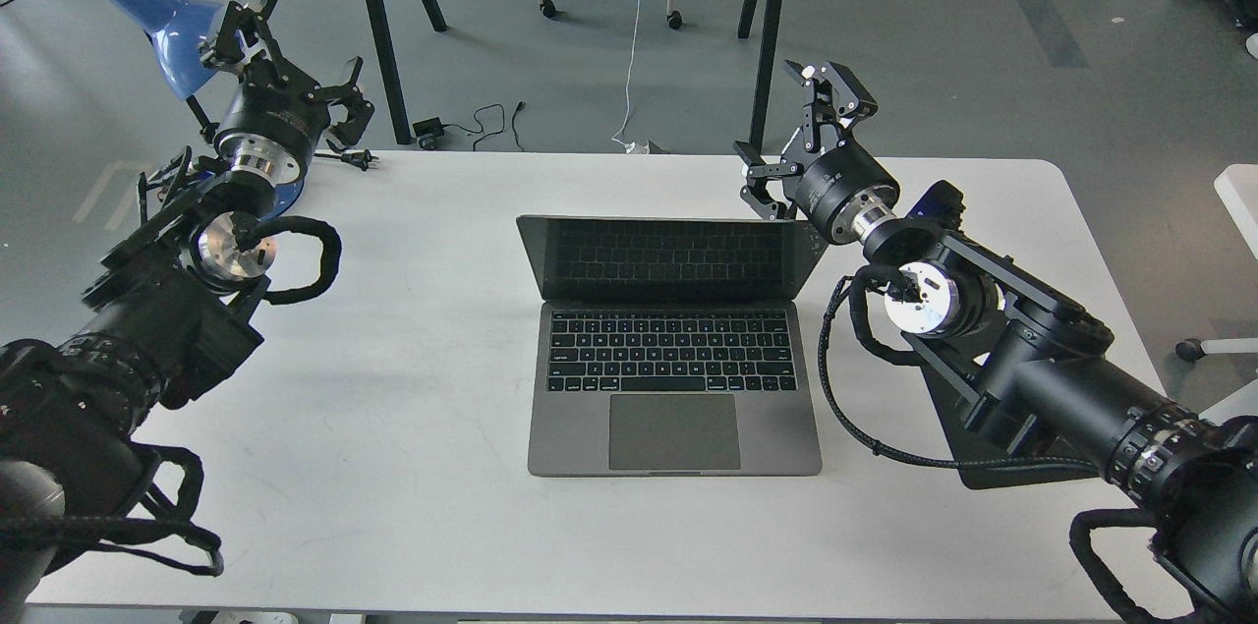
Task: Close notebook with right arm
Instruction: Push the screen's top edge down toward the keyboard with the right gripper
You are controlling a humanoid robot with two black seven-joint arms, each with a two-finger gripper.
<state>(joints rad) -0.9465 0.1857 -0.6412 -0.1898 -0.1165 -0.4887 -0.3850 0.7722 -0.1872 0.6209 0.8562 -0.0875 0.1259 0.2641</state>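
The notebook is a grey laptop (pixel 674 378) in the middle of the white table (pixel 413 388). Its lid (pixel 674 257) is tilted forward, partly lowered, and the keyboard is mirrored in the dark screen. My right gripper (pixel 791 138) is open, its fingers spread, right behind the lid's top right corner; its wrist body seems to press on that corner. My left gripper (pixel 285 49) is open and empty at the table's far left corner, well away from the laptop.
A blue desk lamp (pixel 157 10) stands behind my left gripper. A black mouse pad (pixel 973 462) lies at the right, mostly under my right arm. Dark table legs (pixel 378 25) and cables are on the floor beyond the far edge.
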